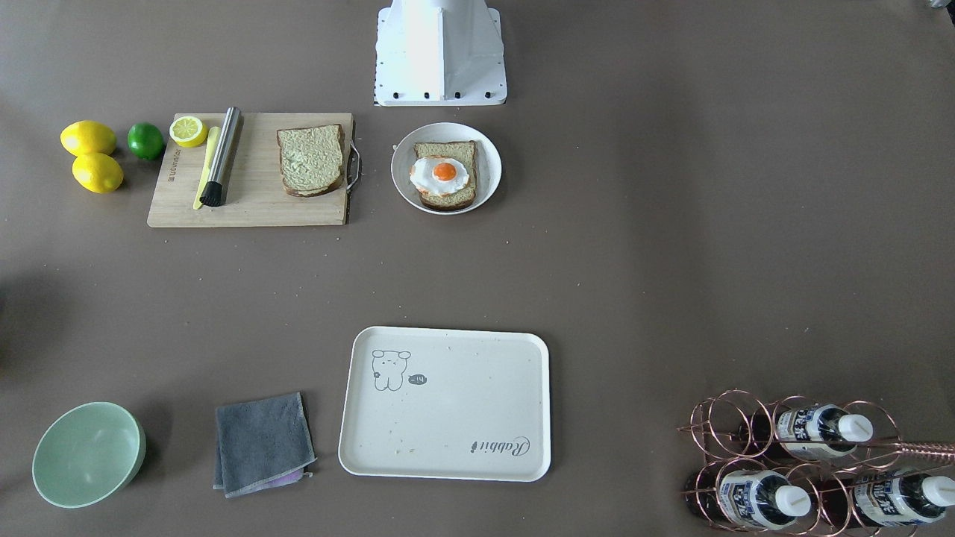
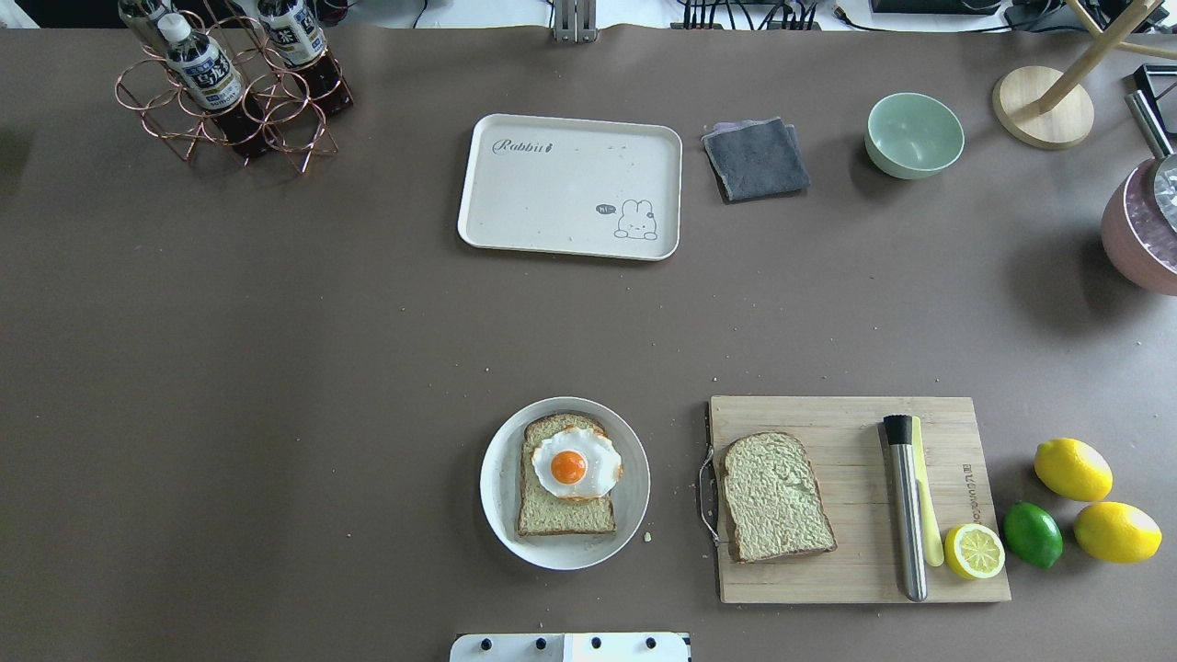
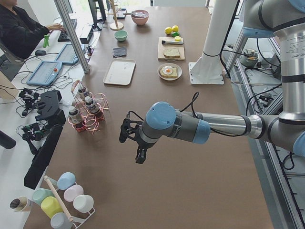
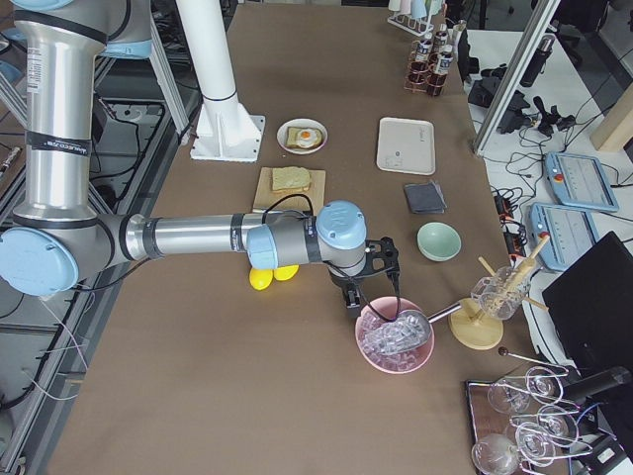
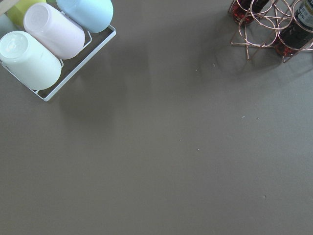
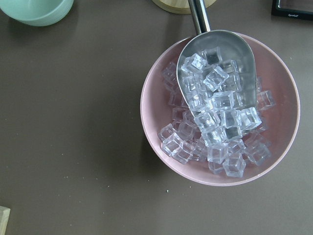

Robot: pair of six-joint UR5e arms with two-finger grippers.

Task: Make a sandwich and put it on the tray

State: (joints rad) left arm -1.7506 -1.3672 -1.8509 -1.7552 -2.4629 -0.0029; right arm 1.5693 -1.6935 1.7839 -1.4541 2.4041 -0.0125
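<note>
Brown table [image 2: 276, 368] carries everything, and neither arm is over the food. Reading the overhead view as a dial, the left gripper [image 3: 132, 143] hangs above bare table beyond the bottle rack [image 2: 230, 101], out past 9 o'clock. The right gripper [image 4: 371, 279] hangs beside the pink ice bowl [image 6: 156, 127], out toward 3 o'clock. Each gripper shows only in a side view, but its fingers are spread.

The wooden cutting board [image 2: 855, 570] lies at 4 o'clock. The tray [image 2: 570, 184] lies at 12 o'clock, with no bread on it. The round white plate [image 2: 501, 515] sits at 6 o'clock, just beside the board's handle end and well apart from the tray.

The plain slice [image 2: 777, 496] lies flat on the 9 o'clock end of the board. The egg slice [image 2: 561, 519] lies flat on the plate, and the fried egg [image 2: 575, 464] rests on its 12 o'clock half.

By my reading the task is at its very start: the sandwich exists only as two separate halves, and nothing is gripped over them. What is left is to lift one slice, lay it on the other, and carry the closed stack up to the tray. The egg looks likely to slide if its slice tilts.
</note>
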